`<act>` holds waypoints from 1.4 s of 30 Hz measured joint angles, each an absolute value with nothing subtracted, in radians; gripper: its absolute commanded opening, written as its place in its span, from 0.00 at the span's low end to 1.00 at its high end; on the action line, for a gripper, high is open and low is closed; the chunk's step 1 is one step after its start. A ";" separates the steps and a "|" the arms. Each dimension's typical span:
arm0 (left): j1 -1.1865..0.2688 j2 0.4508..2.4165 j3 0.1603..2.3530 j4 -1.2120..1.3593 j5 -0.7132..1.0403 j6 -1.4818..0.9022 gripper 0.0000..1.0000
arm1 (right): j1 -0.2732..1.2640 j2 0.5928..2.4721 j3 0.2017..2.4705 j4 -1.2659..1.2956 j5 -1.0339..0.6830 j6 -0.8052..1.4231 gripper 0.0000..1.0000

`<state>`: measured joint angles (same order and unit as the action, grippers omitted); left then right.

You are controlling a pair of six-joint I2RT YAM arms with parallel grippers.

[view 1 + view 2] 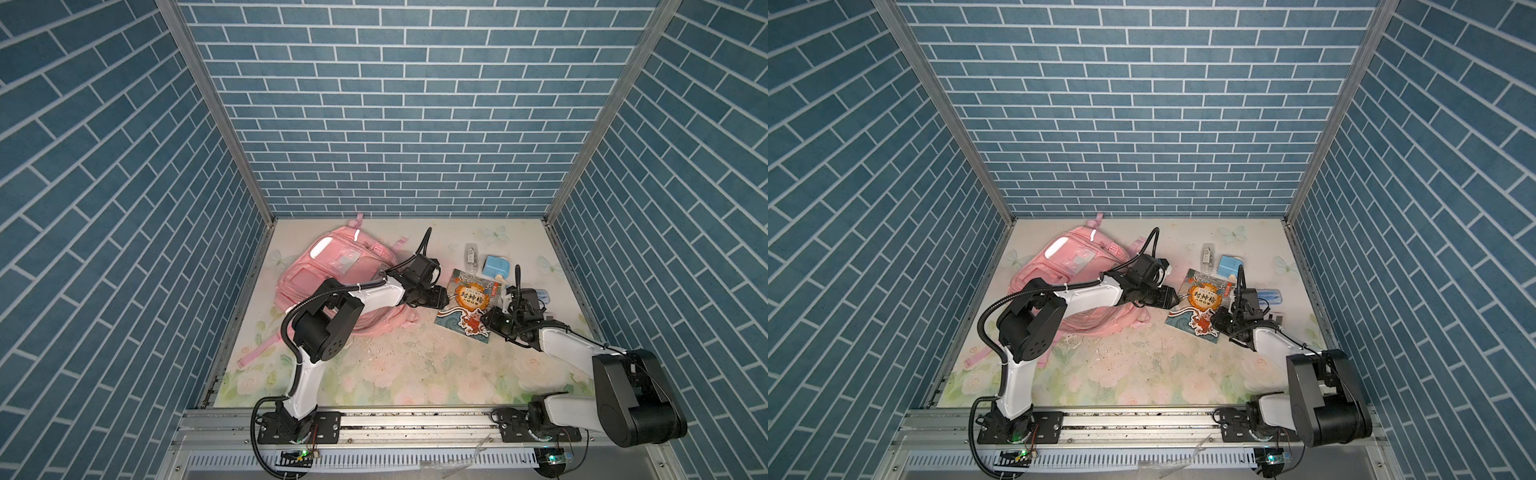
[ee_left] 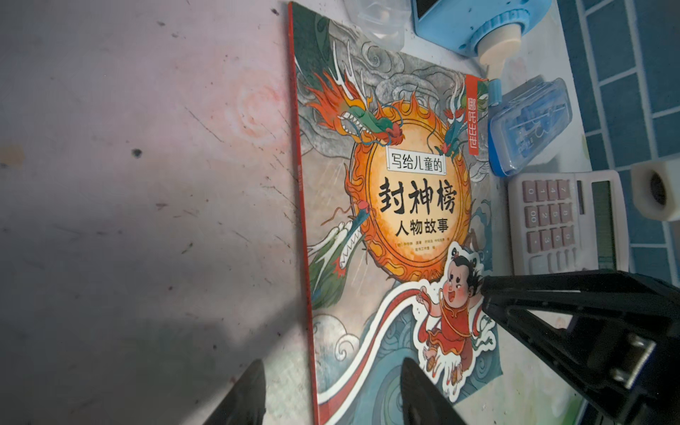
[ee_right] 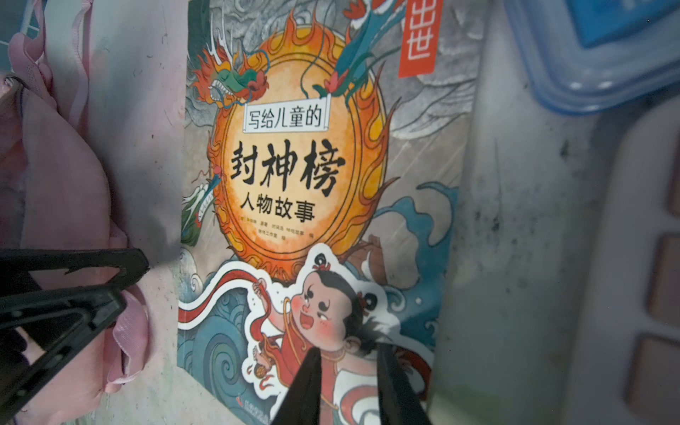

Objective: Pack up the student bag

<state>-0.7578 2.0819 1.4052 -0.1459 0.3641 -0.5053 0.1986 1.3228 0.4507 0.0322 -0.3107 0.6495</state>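
Note:
The student bag, a pink backpack, lies at the back left of the table, and its pink fabric shows beside the book. A picture book with a dragon cover lies flat to the bag's right. My left gripper is open, its fingers straddling the book's red spine edge. My right gripper hovers over the cover's near corner. Its jaws stand a narrow gap apart, with only the cover showing between them.
Beyond the book lie a light blue bottle with a cream cap and a small clear packet. To its right are a clear blue case and a white calculator. Blue brick walls enclose the table.

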 measured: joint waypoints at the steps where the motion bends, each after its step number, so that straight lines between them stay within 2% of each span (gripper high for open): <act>1: -0.758 2.095 1.418 -0.149 0.369 -0.505 0.60 | 0.198 1.328 0.451 0.041 -0.316 0.649 0.26; 5: -0.758 2.144 1.460 -0.166 0.393 -0.506 0.60 | 0.198 1.349 0.451 0.069 -0.335 0.649 0.25; 9: -0.757 2.171 1.501 -0.175 0.410 -0.507 0.62 | 0.198 1.354 0.455 0.074 -0.348 0.647 0.34; 12: -0.757 2.187 1.525 -0.180 0.425 -0.508 0.62 | 0.198 1.346 0.458 0.062 -0.342 0.647 0.34; 23: -0.744 2.196 1.516 -0.148 0.528 -0.521 0.61 | 0.187 1.440 0.459 0.171 -0.429 0.654 0.18; 27: -0.741 2.196 1.506 -0.130 0.551 -0.528 0.58 | 0.186 1.479 0.454 0.236 -0.481 0.664 0.16; 32: -0.736 2.196 1.496 -0.105 0.561 -0.550 0.49 | 0.187 1.496 0.451 0.264 -0.509 0.674 0.15; 39: -0.729 2.196 1.484 -0.068 0.557 -0.585 0.25 | 0.186 1.502 0.448 0.279 -0.524 0.677 0.16; 42: -0.730 2.196 1.484 -0.068 0.558 -0.589 0.24 | 0.186 1.501 0.447 0.280 -0.525 0.677 0.16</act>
